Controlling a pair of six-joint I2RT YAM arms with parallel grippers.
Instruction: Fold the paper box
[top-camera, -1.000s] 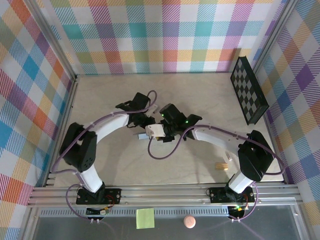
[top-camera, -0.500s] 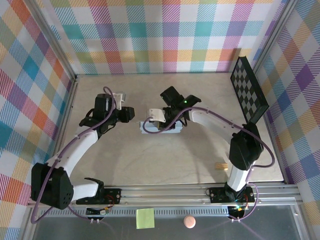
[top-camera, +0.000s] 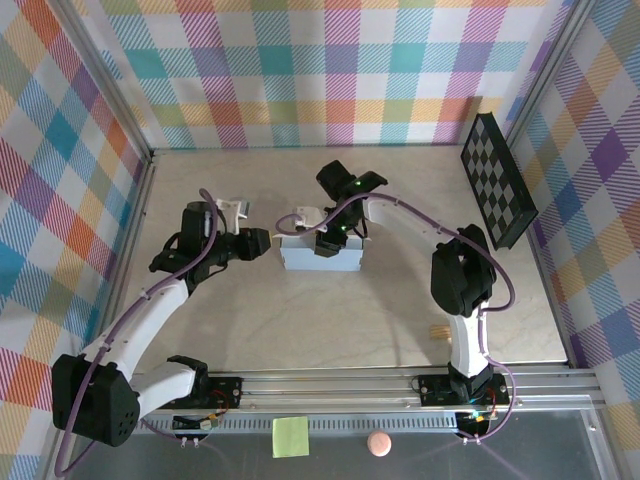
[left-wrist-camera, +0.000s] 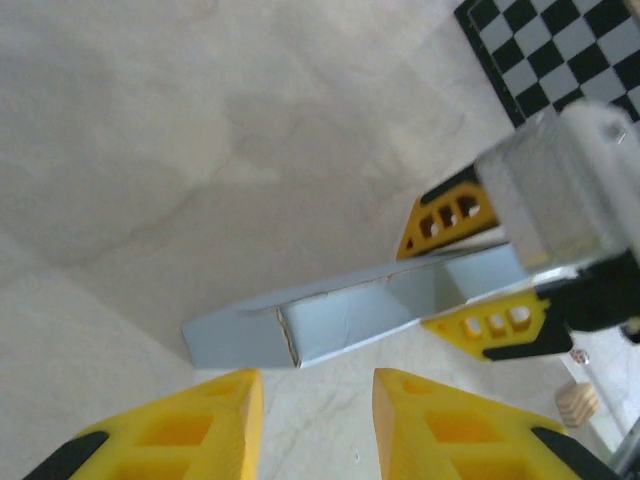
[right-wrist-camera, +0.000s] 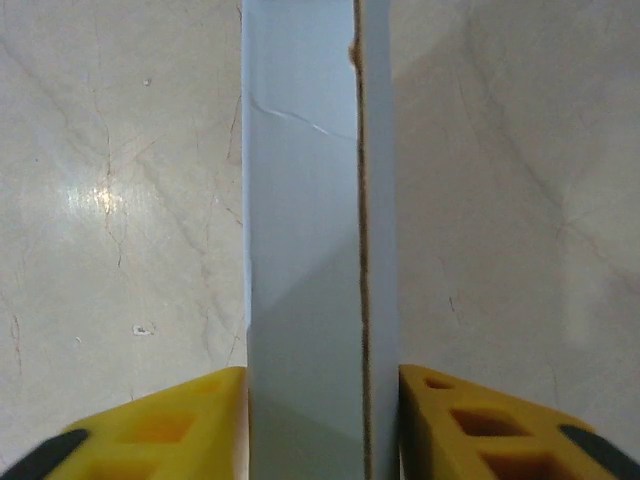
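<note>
Left claw (top-camera: 262, 243) backed off while right claw (top-camera: 326, 238) clasps the paper box (top-camera: 322, 259).

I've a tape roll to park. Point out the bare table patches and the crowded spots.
Free: the front middle of the table, between the front rail and the paper box; the back left corner; the strip between right arm and checkerboard panel. Crowded: the centre, where left claw and right claw crowd the box.

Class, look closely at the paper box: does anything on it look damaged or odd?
Slightly. In the right wrist view the paper box has a thin white crease mark across its face, and its cut edge looks ragged and brown.
</note>
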